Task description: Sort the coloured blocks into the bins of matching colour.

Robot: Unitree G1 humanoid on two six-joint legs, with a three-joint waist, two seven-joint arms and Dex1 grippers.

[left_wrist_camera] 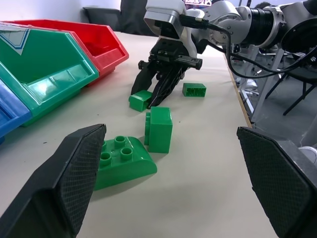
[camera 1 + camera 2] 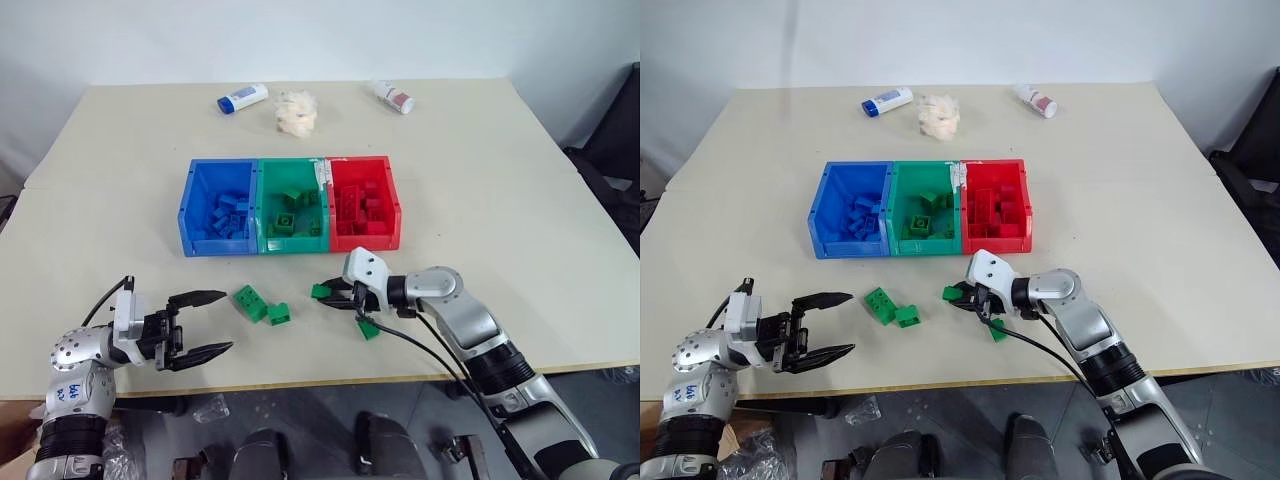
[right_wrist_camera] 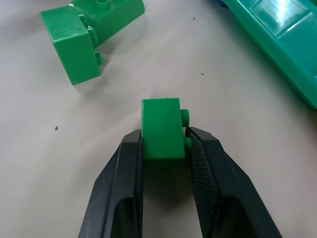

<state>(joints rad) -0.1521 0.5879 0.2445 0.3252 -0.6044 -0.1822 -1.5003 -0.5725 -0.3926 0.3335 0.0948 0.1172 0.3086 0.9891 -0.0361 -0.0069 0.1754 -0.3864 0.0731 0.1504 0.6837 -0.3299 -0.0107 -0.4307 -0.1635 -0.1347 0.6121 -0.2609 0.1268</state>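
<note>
While the right hand [image 3: 166, 148] has its two black fingers clamped on a small green block [image 3: 161, 130] that sits on the counter [image 2: 520, 200] just in front of the green bin [image 2: 290, 215], the step in hand is the pick-up of that block. The block looks pinched by its sides, its studs pointing sideways, and it seems not yet lifted.

Three more green blocks wait on the counter in front of the bins: a curved one [image 2: 248, 301] and a square one [image 2: 279, 313] touching each other, nearer the left hand [image 2: 205, 323], and a small one [image 2: 368, 329] lying under the right wrist. The left hand hovers with its fingers wide apart and holds nothing.

The green bin, joined between the blue bin [image 2: 215, 212] and the red bin [image 2: 362, 205], already holds several green blocks. The next move, as I judge it, calls for raising the block above the bin's near wall, carrying it over the green bin and letting go there. Drifting towards the red bin would be the risk.
</note>
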